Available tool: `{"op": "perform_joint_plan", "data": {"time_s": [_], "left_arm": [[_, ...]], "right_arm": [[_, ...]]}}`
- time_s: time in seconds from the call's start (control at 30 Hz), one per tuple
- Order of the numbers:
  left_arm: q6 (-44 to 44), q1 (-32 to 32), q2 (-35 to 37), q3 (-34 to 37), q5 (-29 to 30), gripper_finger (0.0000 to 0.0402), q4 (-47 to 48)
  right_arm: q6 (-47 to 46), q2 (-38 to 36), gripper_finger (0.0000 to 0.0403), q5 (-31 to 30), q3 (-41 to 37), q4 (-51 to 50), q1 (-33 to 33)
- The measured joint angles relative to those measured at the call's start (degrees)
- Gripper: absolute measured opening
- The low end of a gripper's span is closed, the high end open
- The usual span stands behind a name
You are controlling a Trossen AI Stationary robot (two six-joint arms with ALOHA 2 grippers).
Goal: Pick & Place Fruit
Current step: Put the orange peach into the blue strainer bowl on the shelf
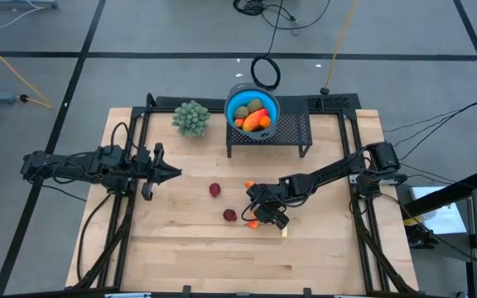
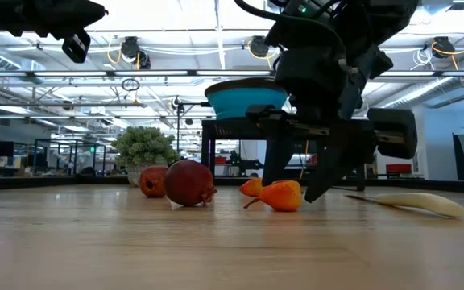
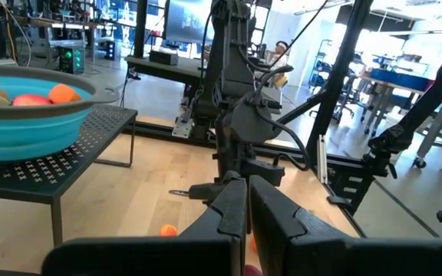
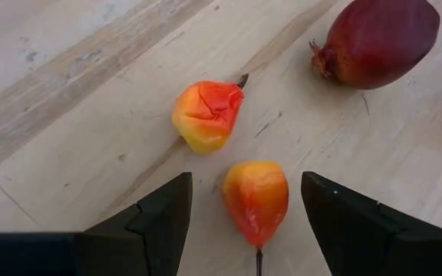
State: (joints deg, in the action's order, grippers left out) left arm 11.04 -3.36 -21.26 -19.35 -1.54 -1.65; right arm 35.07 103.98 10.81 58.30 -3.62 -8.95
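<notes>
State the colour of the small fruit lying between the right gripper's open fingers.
Orange-red fading to yellow-orange, on the small fruit; the right wrist view shows it best.

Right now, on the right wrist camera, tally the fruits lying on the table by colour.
Orange-red fruits: 2
Dark red fruit: 1
Total: 3

The wooden table carries red fruits, a black rack and a plant.

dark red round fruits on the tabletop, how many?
2. First dark red fruit mid-table; second dark red fruit closer to the right end effector. Others may hide in the blue bowl.
</notes>
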Motion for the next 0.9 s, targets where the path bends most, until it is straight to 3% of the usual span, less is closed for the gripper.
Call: {"op": "perform_joint_plan", "data": {"time_s": [0.17, 0.9], "left_arm": [[-0.19, 0.0, 0.0, 0.0, -0.02, 0.0017, 0.02], [-0.1, 0.0, 0.0, 0.0, -0.04, 0.0017, 0.06]], "right_arm": [[-0.33, 0.0, 0.0233, 0.02, 0.02, 0.0, 0.0], [-5.64, 0.0, 0.0137, -0.05, 0.04, -0.04, 0.04]]}}
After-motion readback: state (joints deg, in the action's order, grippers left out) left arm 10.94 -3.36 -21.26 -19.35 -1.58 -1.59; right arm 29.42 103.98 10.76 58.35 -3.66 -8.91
